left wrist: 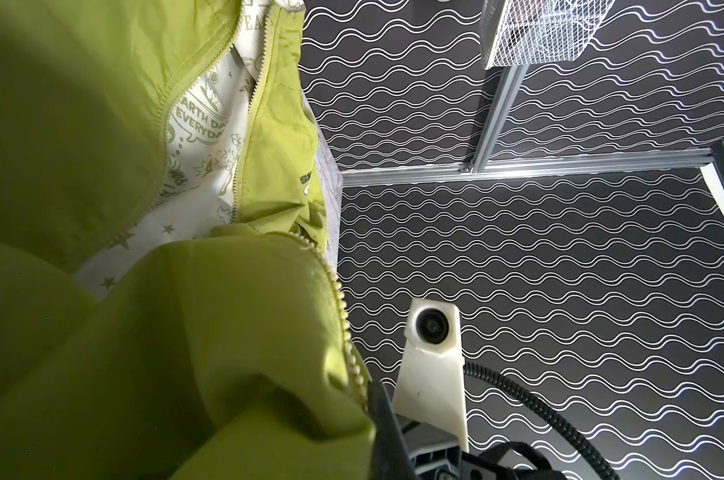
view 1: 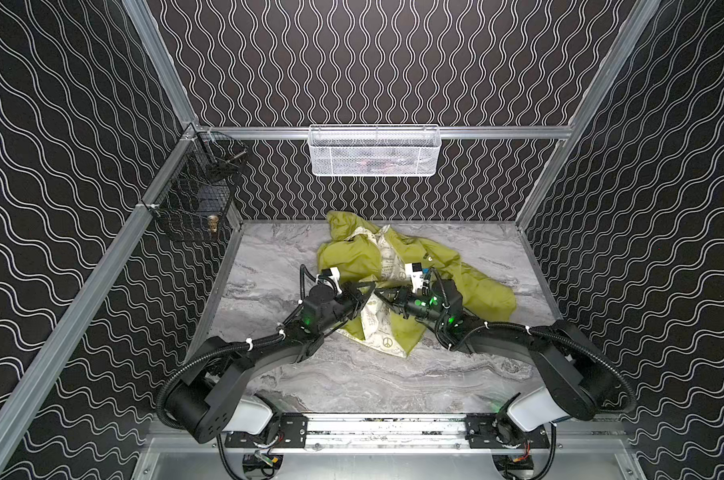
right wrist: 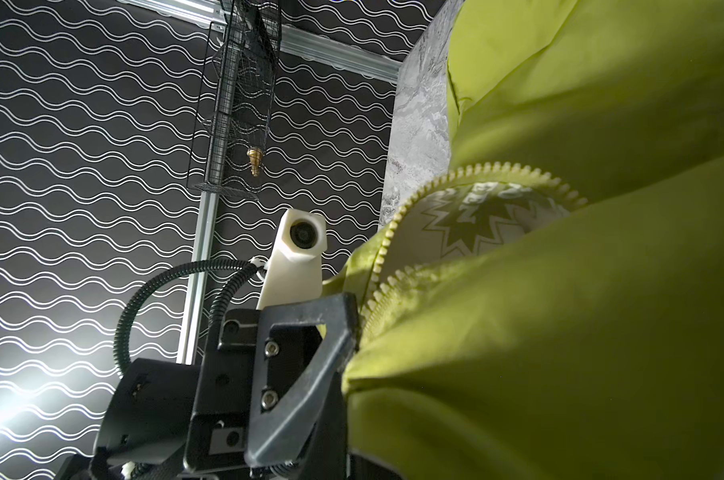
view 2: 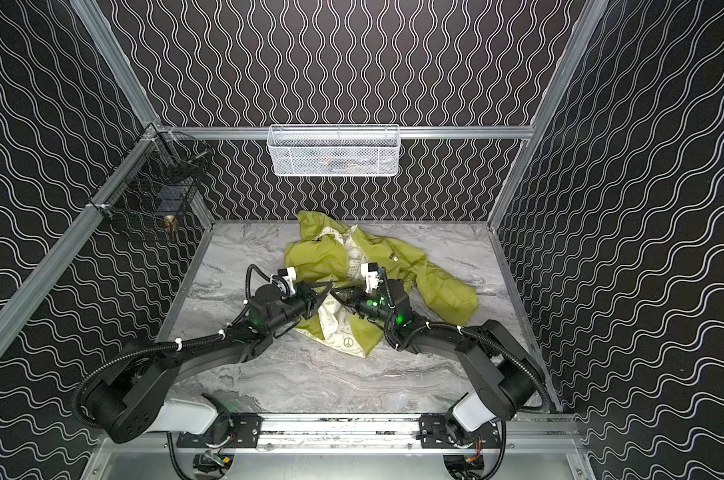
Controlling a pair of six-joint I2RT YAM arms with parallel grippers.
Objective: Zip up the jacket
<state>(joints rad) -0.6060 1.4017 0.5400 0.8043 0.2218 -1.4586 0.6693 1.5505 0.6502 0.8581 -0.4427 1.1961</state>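
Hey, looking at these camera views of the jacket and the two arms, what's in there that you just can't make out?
The zipper slider: not seen in any view; in both top views the left hand and right hand cover where the jacket edges meet.
The white mesh basket contents: top views, blurred behind the mesh.
The small logo: left wrist view, half hidden by a fold; too small from above.

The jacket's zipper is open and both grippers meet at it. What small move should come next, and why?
Probably the right gripper opens and backs off to the right, while the left gripper stays at the zipper and holds. The two tooth rows meet at the left gripper and spread beyond it, cream lining between. The slider is hidden.
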